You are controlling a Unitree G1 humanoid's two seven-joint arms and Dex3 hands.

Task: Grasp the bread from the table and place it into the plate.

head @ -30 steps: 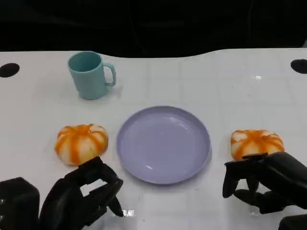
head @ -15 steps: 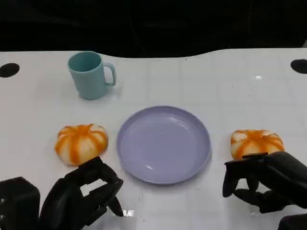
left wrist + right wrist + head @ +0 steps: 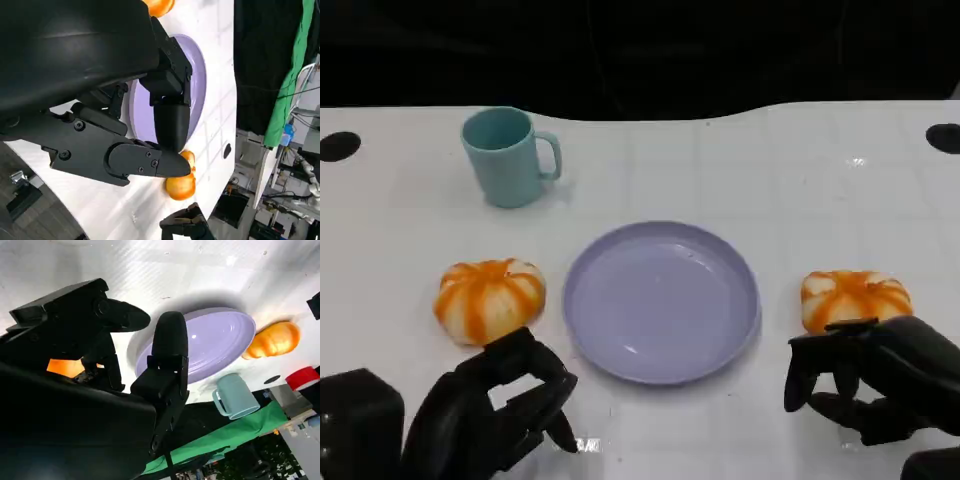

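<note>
**Hands poised beside two breads, plate between them**

Nothing has visibly moved since the earlier frames: both hands and every object sit where they were.

Head view: a lavender plate [image 3: 661, 300] sits at the centre of the white counter [image 3: 800, 180]. An orange-striped bread [image 3: 489, 299] lies just left of the plate, and a second bread [image 3: 855, 298] lies to its right. A teal mug [image 3: 510, 156] stands farther back on the left. The left hand [image 3: 495, 405] hovers near the front edge, just in front of the left bread, fingers loosely curled and holding nothing. The right hand [image 3: 865, 375] sits right in front of the second bread, fingers apart and empty; whether it touches the bread cannot be told.

Left wrist view: the left hand's fingers [image 3: 170, 120] are drawn together over the plate [image 3: 200, 85], with the far bread [image 3: 181, 186] beyond them.

Right wrist view: the right hand's fingers [image 3: 170, 340] are apart, grasping nothing, before the plate [image 3: 220, 340], the far bread [image 3: 274, 340] and the mug [image 3: 235, 396].
</note>
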